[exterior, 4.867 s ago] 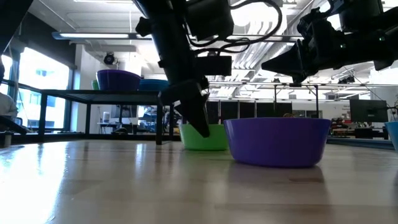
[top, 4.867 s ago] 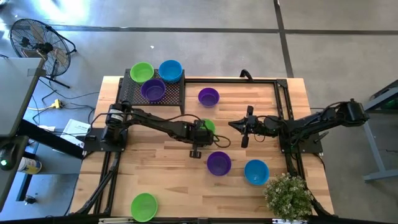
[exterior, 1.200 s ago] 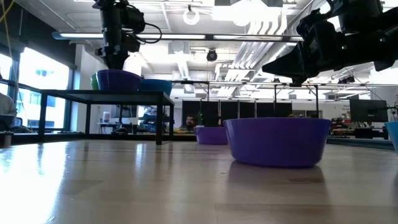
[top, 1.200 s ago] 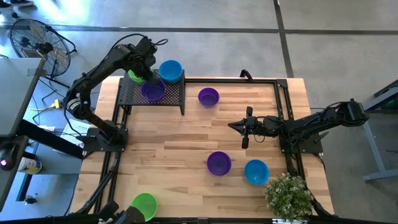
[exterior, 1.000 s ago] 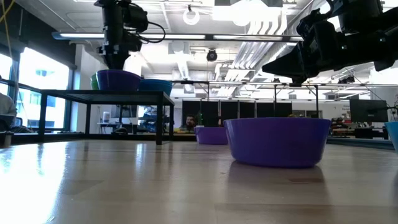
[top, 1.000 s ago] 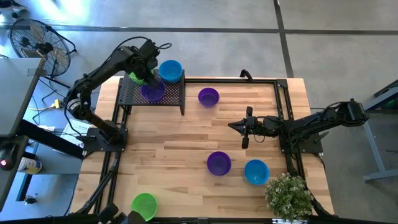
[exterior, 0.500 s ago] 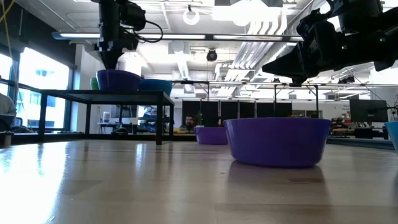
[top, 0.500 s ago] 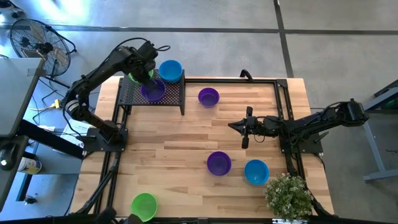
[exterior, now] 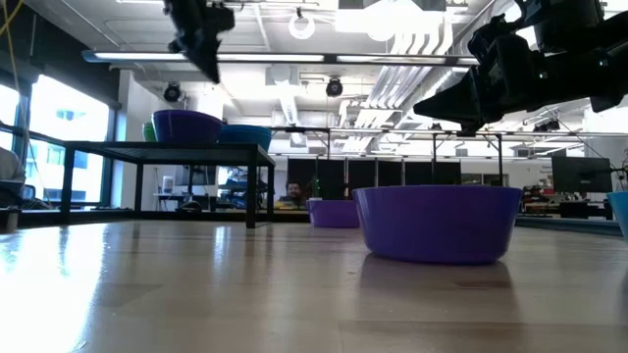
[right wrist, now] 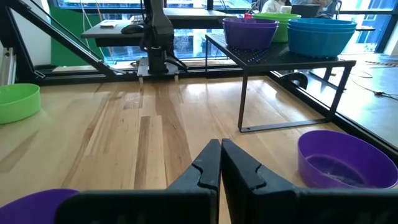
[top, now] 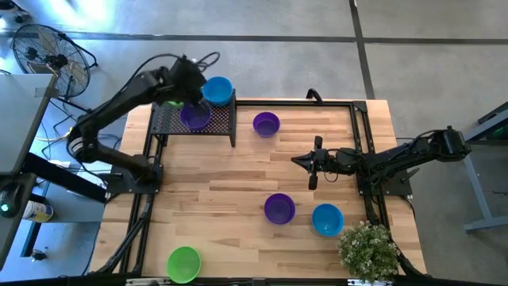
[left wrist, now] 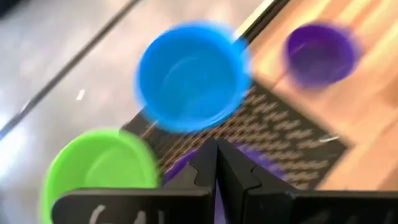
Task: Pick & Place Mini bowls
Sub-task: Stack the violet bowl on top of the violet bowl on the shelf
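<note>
Bowls: three nested stacks on the rack, four single ones on the table
Table: pale wood planks, black frame rails along its edges; a potted plant at the near right corner
Room: grey concrete floor, a floor fan beyond the far left corner; the low view looks into an open hall with bright ceiling lights and desks, a person far back behind the rack legs
Rack: black mesh shelf on thin legs at the table's far left corner
In the rack: blue stack on the right edge, purple stack nearer the front, green stack on the left, mostly hidden under the arm from above
Which way up: every bowl sits upright, mouth to the ceiling; being round, none has a long axis
Purple bowl 2: on the table just right of the rack
Purple bowl 3: mid table, nearer the front
Blue bowl 2: just right of purple bowl 3, beside the plant
Green bowl 2: at the near left edge, well apart from the rest
Bowl contents: nothing seen in any of them but the nested bowls
Left gripper: fingers pressed together with nothing between them, raised above the rack between the green and blue bowls
Right gripper: fingers closed flat, empty, over mid table to the right, pointing toward the rack
</note>
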### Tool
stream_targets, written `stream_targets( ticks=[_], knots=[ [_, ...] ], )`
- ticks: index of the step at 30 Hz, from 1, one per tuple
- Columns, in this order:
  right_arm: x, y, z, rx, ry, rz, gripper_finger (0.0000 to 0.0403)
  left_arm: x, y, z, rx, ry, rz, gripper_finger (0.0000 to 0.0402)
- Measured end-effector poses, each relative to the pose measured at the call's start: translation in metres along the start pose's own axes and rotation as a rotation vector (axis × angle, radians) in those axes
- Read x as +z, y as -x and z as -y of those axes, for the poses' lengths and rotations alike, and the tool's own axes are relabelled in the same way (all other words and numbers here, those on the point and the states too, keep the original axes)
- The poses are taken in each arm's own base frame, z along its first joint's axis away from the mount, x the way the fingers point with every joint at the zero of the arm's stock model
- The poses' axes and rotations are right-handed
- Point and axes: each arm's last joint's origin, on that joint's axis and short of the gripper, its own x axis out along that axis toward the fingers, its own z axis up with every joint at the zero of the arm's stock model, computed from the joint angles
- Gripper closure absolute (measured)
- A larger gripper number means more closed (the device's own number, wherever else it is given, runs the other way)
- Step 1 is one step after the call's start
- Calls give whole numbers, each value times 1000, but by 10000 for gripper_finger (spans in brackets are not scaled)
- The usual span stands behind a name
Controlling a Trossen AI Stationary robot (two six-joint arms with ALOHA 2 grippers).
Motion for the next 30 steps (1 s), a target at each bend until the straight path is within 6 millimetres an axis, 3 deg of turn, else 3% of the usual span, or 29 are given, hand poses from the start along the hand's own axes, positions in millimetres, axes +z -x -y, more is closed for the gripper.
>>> stream_targets(
  ticks=[5, 18, 26, 30],
  knots=[
    [0, 0, 0, 0, 8, 0, 402, -5, 9, 47, -136, -76, 179, 401],
    [0, 0, 0, 3, 5, 0, 402, -53, -20, 162, -489, -166, 406, 401],
    [0, 0, 0, 3, 4, -1, 402, -75, -33, 206, -516, -173, 342, 401],
    [0, 0, 0, 3, 3, 3, 401, -62, -48, 218, -512, -123, 318, 401]
  ],
)
